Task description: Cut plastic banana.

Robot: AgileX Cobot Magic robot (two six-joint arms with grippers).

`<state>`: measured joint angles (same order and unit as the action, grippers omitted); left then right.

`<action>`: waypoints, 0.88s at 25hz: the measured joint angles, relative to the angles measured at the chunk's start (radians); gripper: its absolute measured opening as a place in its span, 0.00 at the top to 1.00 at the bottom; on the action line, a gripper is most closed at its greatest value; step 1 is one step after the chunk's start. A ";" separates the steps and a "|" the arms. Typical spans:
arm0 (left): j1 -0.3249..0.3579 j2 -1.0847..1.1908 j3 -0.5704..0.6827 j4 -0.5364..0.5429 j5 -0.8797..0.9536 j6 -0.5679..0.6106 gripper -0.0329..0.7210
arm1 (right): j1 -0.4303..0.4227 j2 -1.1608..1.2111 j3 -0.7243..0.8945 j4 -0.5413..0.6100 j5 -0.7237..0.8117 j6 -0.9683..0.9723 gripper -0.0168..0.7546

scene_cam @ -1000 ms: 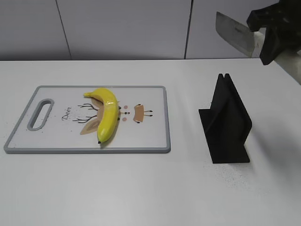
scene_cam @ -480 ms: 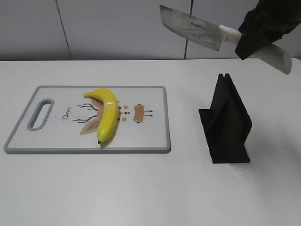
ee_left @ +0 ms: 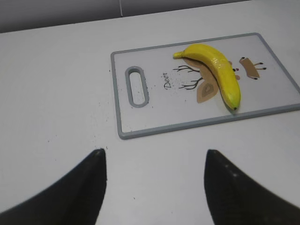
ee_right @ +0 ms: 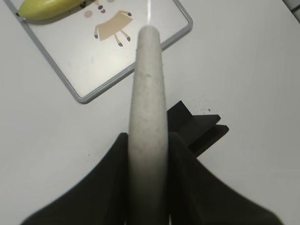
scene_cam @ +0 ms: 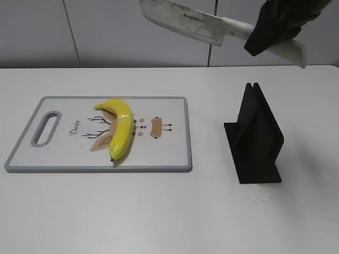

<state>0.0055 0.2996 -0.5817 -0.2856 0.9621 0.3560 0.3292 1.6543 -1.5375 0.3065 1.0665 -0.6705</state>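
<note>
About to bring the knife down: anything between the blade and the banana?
Nothing visible. The knife in the right gripper is high above the table; the banana lies uncovered on the board; the black stand sits off right.

The right gripper (scene_cam: pixel 275 29) hangs high at the upper right of the exterior view, jaws clamped on a cleaver's handle (ee_right: pixel 147 122) — the left gripper (ee_left: pixel 154 187) hovers high over the tabletop, jaws spread wide.

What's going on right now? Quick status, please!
Right gripper shut on knife, held high. Left gripper open, empty. Plastic banana whole on cutting board. Black knife stand off to the side, path open.
</note>
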 joint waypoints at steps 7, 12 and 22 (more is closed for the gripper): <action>0.000 0.386 -0.159 -0.091 -0.044 0.256 0.12 | 0.000 0.128 -0.150 0.007 0.132 -0.120 0.77; 0.000 0.630 -0.356 -0.174 -0.025 0.469 0.13 | 0.013 0.219 -0.251 0.007 0.141 -0.198 0.77; -0.009 1.082 -0.793 -0.253 0.194 0.743 0.16 | 0.098 0.418 -0.423 0.009 0.152 -0.343 0.77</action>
<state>-0.0033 1.3818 -1.3745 -0.5387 1.1565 1.0987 0.4270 2.0722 -1.9601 0.3158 1.2181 -1.0131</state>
